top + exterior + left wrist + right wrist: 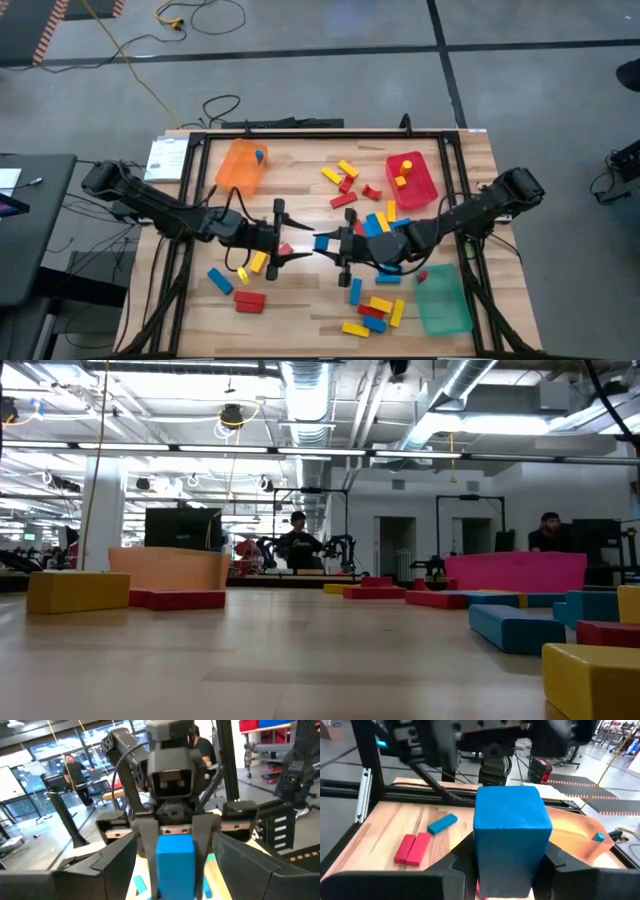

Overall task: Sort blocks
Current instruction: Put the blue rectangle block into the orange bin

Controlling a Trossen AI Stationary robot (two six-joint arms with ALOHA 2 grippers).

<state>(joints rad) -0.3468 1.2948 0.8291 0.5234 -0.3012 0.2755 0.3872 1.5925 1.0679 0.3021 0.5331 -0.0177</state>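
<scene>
A blue block [323, 242] hangs above the table's middle, with my right gripper [336, 244] shut on it. My left gripper [300, 243] faces it from the table's left and is open. Its two fingers stand wide on either side of the block with a gap on each side. Red, yellow and blue blocks lie flat on the wood: a loose group [345, 182] at the far middle, another [372, 310] at the near right, a few [240, 285] at the near left. A red block [285, 248] lies under the left gripper. My right gripper pinches the blue block by two opposite long sides [481, 845] between its two fingers. The fingers come level from the table's right and lie across the block. The block sits between the fingertips, roughly upright and lifted clear of the table.
An orange tray [238, 168] at the far left holds one blue block [259, 155]. A red tray [412, 185] at the far right holds yellow blocks. A green tray [443, 302] stands at the near right. A black frame [300, 132] rims the table. People stand in the room beyond.
</scene>
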